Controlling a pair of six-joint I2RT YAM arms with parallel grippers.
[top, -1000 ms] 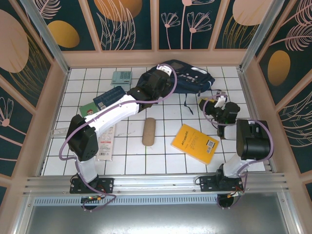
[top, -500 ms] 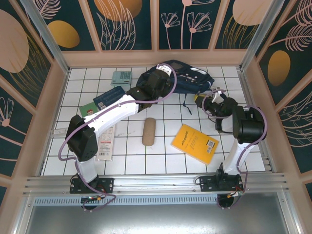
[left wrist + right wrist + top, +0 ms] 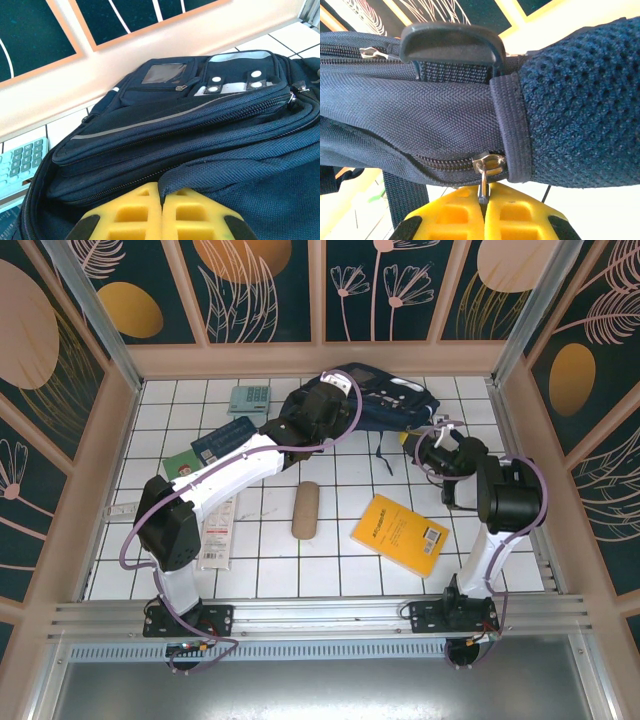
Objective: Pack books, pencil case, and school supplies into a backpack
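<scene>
Top: backpack [image 3: 395, 400] at far side of table [image 3: 340, 560]; yellow book [image 3: 403, 532] and pencil case [image 3: 305, 509] lie unpacked, nearer.
Left wrist: left gripper [image 3: 161, 195] closed, pinching backpack fabric, likely to steady it.
Right wrist: right gripper [image 3: 484, 197] closed on zipper pull [image 3: 483, 180], probably to unzip.

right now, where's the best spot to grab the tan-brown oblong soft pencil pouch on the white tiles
The tan-brown soft pouch lies flat, long axis running near to far, bare tiles along both long sides. So probably grip its middle from straight above, closing across the narrow width.
</scene>
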